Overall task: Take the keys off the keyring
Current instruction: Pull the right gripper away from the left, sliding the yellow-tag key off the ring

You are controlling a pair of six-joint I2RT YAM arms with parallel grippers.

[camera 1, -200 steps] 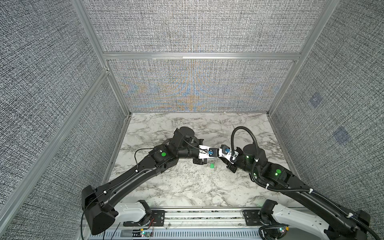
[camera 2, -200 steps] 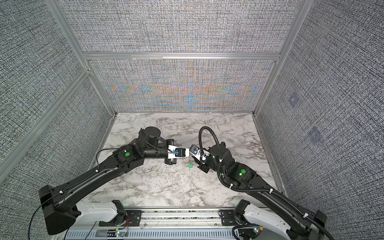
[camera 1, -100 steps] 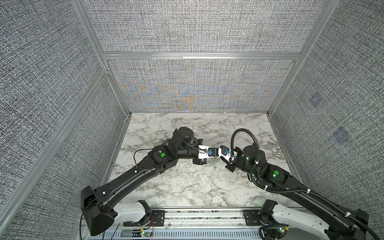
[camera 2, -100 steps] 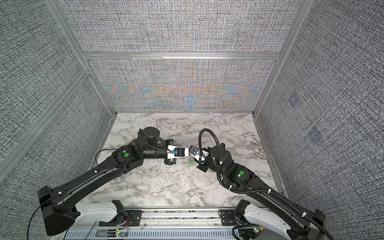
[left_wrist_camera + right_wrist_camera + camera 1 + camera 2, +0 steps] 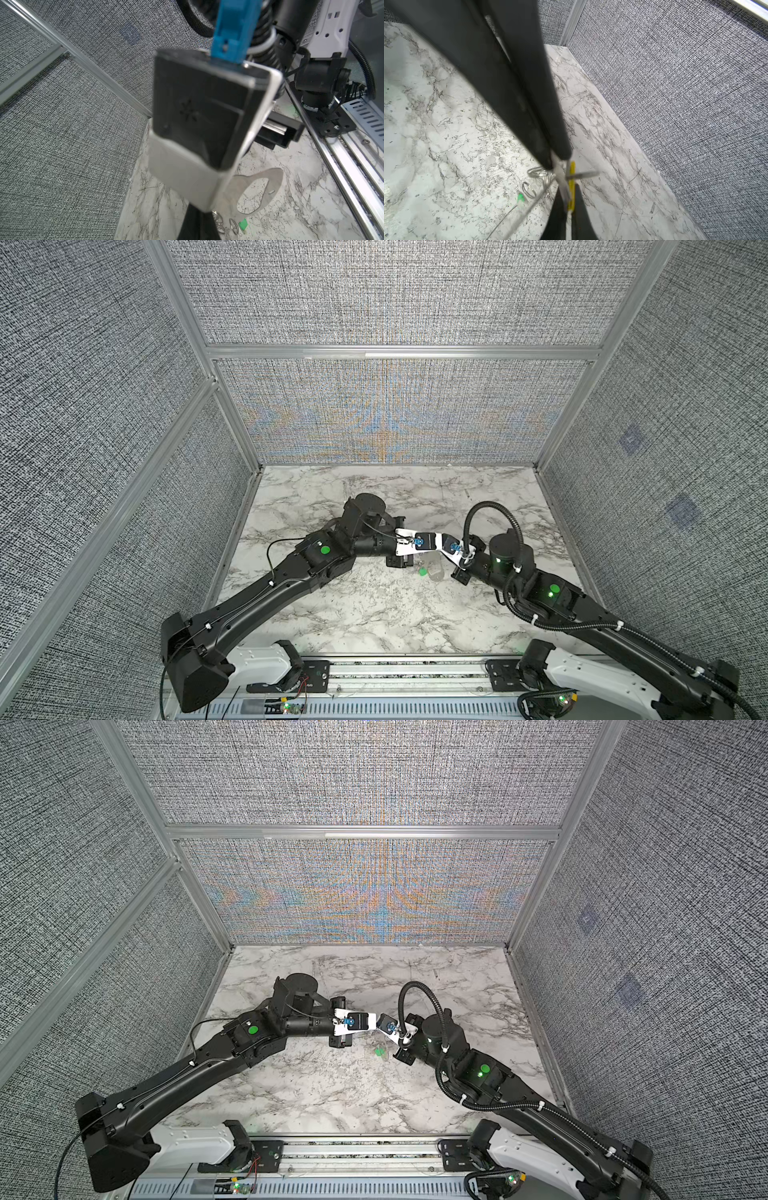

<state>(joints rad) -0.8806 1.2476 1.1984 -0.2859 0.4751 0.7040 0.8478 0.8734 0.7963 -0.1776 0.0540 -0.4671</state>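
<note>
Closing within the last second, the right end effector (image 5: 557,164) now pinches the yellow key tag. The keyring (image 5: 257,174) is a flat pale-grey metal loop held over the counter (image 5: 374,614), slightly right of centre in the top left view. The left end effector (image 5: 569,193) is close by, almost tip to tip with its partner. Small wire rings (image 5: 530,189) dangle beside the loop, with the green key tag (image 5: 422,571) just by them. One marking shows: an asterisk-like emblem (image 5: 188,112) moulded into the right end effector's black panel. The tag faces are too blurred to read.
</note>
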